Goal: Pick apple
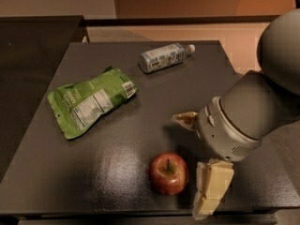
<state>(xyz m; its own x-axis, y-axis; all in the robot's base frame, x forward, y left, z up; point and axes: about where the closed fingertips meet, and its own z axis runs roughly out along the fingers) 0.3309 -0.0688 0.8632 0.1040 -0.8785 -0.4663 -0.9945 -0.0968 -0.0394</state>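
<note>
The apple (pixel 168 173), red with yellowish patches and a dark stem, sits upright on the dark table (pixel 117 139) near its front edge. My gripper (pixel 193 162) is just to the right of the apple, low over the table, and open. One cream finger (pixel 212 187) stands right beside the apple's right side. The other finger (pixel 185 119) points left behind the apple. The grey arm fills the right side of the view. The gripper holds nothing.
A green pouch (pixel 89 101) lies flat at the left middle of the table. A small plastic bottle (pixel 164 57) lies on its side at the back. A second dark surface (pixel 33 46) adjoins the table at the left.
</note>
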